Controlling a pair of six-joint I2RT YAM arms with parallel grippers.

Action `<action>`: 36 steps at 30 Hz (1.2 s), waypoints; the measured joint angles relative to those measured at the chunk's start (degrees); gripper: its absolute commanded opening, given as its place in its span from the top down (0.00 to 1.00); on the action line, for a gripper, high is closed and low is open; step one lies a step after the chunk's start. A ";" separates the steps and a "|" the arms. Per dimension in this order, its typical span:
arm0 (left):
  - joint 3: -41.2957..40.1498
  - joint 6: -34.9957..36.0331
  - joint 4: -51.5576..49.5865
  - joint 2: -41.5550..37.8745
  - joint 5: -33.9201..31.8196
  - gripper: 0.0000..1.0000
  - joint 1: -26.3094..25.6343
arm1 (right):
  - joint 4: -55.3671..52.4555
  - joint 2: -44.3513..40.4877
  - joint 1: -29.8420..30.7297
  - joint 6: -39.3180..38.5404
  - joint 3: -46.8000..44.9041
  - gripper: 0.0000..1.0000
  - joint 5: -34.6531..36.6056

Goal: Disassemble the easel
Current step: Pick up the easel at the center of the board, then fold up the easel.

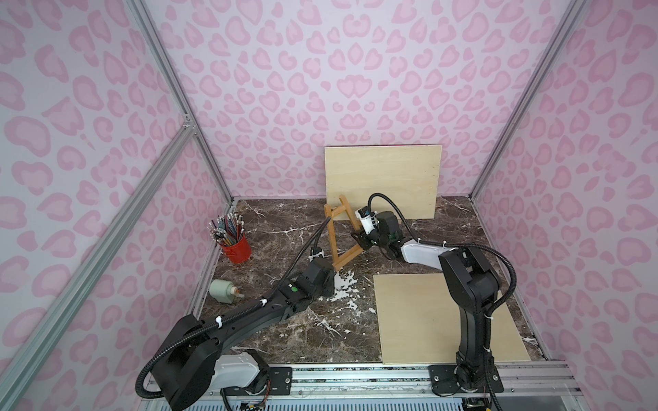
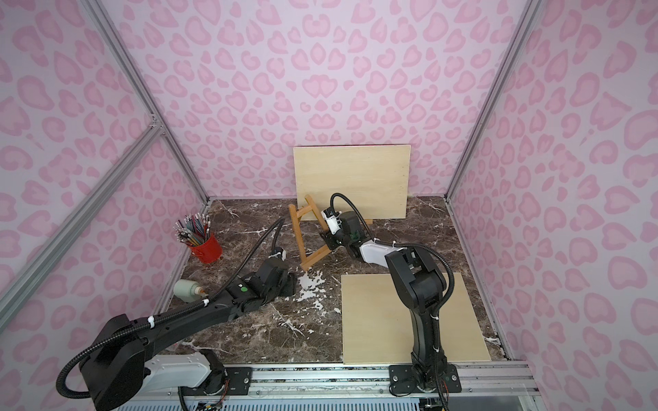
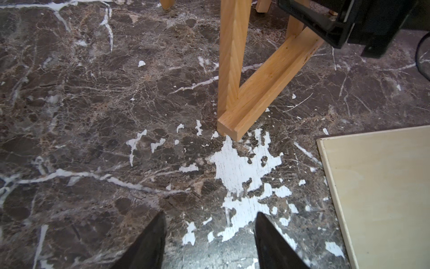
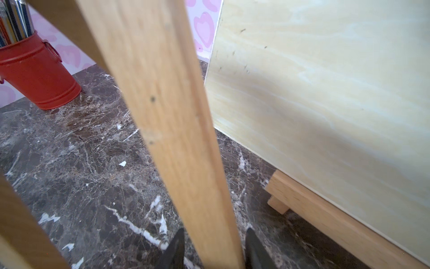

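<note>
The easel (image 1: 333, 235) is a light wooden frame standing tilted on the dark marble table, its lower ledge (image 3: 267, 88) pointing toward the front. My right gripper (image 4: 214, 233) straddles one leg (image 4: 167, 116) of it. The black fingers (image 4: 176, 246) stand close on either side, with a sliver of marble showing between each and the wood. In both top views this gripper (image 2: 325, 239) sits at the easel's right side. My left gripper (image 3: 210, 216) hovers open and empty over the marble, just in front of the ledge's end.
A pale board (image 1: 382, 181) leans on the back wall, resting on a wooden ledge (image 4: 325, 209). Another board (image 1: 445, 320) lies flat at the front right. A red pot of pencils (image 1: 236, 249) and a toppled pale bottle (image 1: 222, 290) are at the left.
</note>
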 measured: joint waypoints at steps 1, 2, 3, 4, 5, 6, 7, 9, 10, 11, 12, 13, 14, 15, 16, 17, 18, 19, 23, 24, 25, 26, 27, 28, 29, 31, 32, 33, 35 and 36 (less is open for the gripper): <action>0.00 0.02 -0.09 -0.20 0.02 0.37 0.11 | 0.28 -0.02 0.15 -0.20 -0.17 0.63 0.02; 0.00 0.11 -0.15 -0.39 0.00 0.37 0.13 | 0.63 -0.07 0.31 -0.46 -0.37 0.65 0.15; 0.00 0.20 -0.22 -0.55 0.02 0.37 0.22 | 0.70 -0.15 0.48 -0.70 -0.50 0.67 0.37; 0.00 0.20 -0.33 -0.70 0.07 0.37 0.33 | 0.76 -0.35 0.63 -1.07 -0.61 0.69 0.44; 0.00 0.22 -0.39 -0.87 0.20 0.37 0.33 | 0.87 -0.55 0.83 -1.31 -0.61 0.70 0.44; -0.02 0.20 -0.44 -1.01 0.20 0.37 0.33 | 1.01 -0.72 0.96 -1.64 -0.61 0.71 0.66; -0.02 0.22 -0.57 -1.16 0.22 0.37 0.35 | 1.07 -1.07 1.16 -1.97 -0.61 0.73 1.03; -0.15 0.20 -0.90 -1.66 0.22 0.36 0.46 | 1.05 -1.79 1.36 -2.62 -0.63 0.75 1.03; -0.24 0.20 -1.03 -1.95 0.24 0.36 0.55 | 1.05 -2.21 1.42 -3.48 -0.81 0.77 1.49; -0.37 0.20 -1.18 -2.32 0.33 0.36 0.74 | 1.01 -2.67 1.66 -3.93 -1.16 0.80 2.08; -0.46 0.17 -1.29 -2.69 0.37 0.35 0.92 | 0.94 -3.10 1.77 -4.04 -1.49 0.83 2.32; -0.52 0.17 -1.40 -3.13 0.42 0.35 1.16 | 0.92 -3.58 1.88 -3.63 -1.77 0.85 2.49; -0.61 0.17 -1.46 -3.69 0.48 0.35 1.53 | 0.90 -4.13 2.01 -4.50 -1.99 0.86 2.58; -0.63 0.17 -1.66 -4.13 0.74 0.34 1.90 | 0.90 -4.63 2.10 -4.98 -2.23 0.89 2.89; -0.74 0.17 -1.70 -4.90 1.01 0.34 2.49 | 0.85 -5.20 2.23 -4.98 -2.43 0.91 2.97; -0.87 0.17 -1.79 -5.64 1.29 0.33 3.17 | 0.83 -5.77 2.40 -5.11 -2.58 0.92 3.10; -0.96 0.17 -2.05 -6.43 1.55 0.33 3.96 | 0.74 -6.29 2.47 -5.14 -2.75 0.93 3.21; -1.05 0.17 -2.32 -7.15 1.95 0.32 4.76 | 0.68 -6.78 2.49 -5.31 -2.91 0.94 3.23; -1.01 0.98 -3.26 -10.19 3.96 0.30 8.81 | -0.81 -9.44 2.84 -5.97 -3.76 0.96 3.37; -0.90 1.31 -3.63 -10.82 4.63 0.30 9.70 | -1.27 -10.29 2.93 -5.99 -4.13 0.96 3.39; -0.63 1.62 -4.22 -11.61 5.44 0.30 11.02 | -1.90 -11.37 3.06 -5.97 -4.61 0.96 3.37; -0.37 2.32 -4.61 -12.28 6.47 0.30 12.37 | -2.40 -12.66 3.28 -5.99 -5.27 0.96 3.32; -0.13 2.75 -4.90 -12.85 7.43 0.29 13.57 | -2.75 -13.68 3.45 -5.97 -5.77 0.96 3.13; 0.15 3.13 -5.09 -13.42 8.17 0.29 14.99 | -3.04 -15.02 3.63 -5.90 -6.51 0.96 2.82; 0.42 3.93 -5.09 -13.88 9.55 0.29 16.55 | -3.56 -16.46 3.76 -5.73 -7.41 0.96 2.38; 1.11 5.01 -5.07 -14.14 12.94 0.28 19.41 | -4.31 -19.10 3.98 -5.40 -9.31 0.96 1.27; 1.53 5.77 -5.07 -14.08 14.62 0.28 20.94 | -4.81 -20.44 4.13 -5.11 -10.34 0.96 0.61; 1.92 6.27 -5.07 -13.94 16.06 0.28 22.05 | -5.20 -21.42 4.33 -4.96 -11.17 0.96 0.04; 3.34 7.52 -4.90 -13.16 19.39 0.28 24.13 | -5.92 -24.04 4.35 -4.09 -13.62 0.96 -1.40; 4.00 8.20 -4.68 -12.68 21.03 0.28 24.87 | -6.36 -25.00 4.37 -3.78 -14.51 0.96 -2.08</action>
